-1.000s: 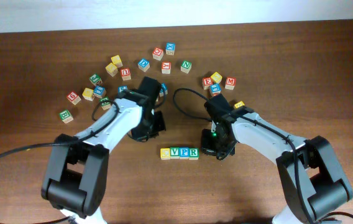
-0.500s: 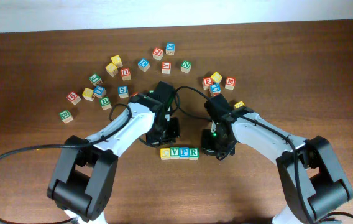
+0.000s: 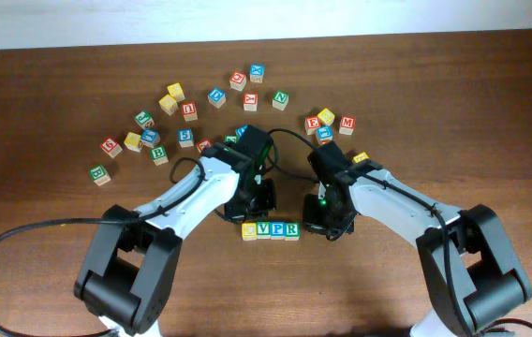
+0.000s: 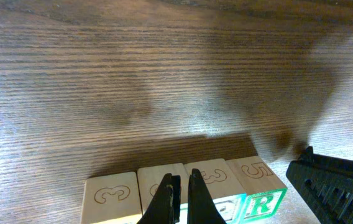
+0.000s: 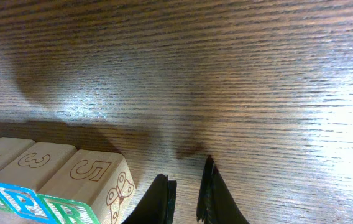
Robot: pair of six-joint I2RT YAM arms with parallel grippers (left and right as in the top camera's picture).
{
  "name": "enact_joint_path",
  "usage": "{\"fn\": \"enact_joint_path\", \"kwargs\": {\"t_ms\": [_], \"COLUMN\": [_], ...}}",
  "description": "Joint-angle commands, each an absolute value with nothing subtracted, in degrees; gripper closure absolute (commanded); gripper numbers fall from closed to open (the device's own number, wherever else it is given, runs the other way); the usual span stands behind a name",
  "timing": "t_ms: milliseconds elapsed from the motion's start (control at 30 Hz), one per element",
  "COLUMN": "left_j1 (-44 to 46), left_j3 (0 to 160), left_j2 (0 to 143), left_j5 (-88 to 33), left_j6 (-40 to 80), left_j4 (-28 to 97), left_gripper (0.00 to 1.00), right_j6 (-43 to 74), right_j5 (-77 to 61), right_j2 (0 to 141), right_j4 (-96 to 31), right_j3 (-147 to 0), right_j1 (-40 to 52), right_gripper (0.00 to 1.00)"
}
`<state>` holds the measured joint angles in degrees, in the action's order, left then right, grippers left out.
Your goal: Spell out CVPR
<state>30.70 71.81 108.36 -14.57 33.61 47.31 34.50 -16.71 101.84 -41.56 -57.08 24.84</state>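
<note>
The row of four letter blocks [image 3: 271, 229] lies side by side on the counter [image 3: 60, 281], between the two arms. A yellow block is at one end, then V, P and R. The left pincer [image 4: 181, 194] is clenched on nothing, its tips at the second block's back edge; contact cannot be told. The right pincer [image 5: 186, 196] stands just beside the R block [image 5: 83, 186], nearly clenched, grasping nothing. Loose blocks [image 3: 188, 110] lie scattered farther back.
</note>
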Motion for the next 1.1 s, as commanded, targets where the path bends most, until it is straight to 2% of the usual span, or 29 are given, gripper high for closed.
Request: {"fn": "enact_joint_path", "kwargs": {"t_ms": [0, 1067], "left_j1": [30.76, 30.76], "left_j3": [71.88, 71.29], "left_j2": [108.97, 111.9], "left_j5": [-13.67, -12.23], "left_j6": [32.73, 33.8], "left_j4": [47.37, 46.48], "left_gripper": [1.0, 1.0], "right_j6": [34.59, 35.0], "right_j5": [-14.98, -17.37], "right_j2": [101.97, 101.97], "right_j4": [-41.6, -39.64], "right_j3": [-56.88, -56.88], "right_j1": [24.67, 20.21], "right_gripper": [0.91, 0.91]}}
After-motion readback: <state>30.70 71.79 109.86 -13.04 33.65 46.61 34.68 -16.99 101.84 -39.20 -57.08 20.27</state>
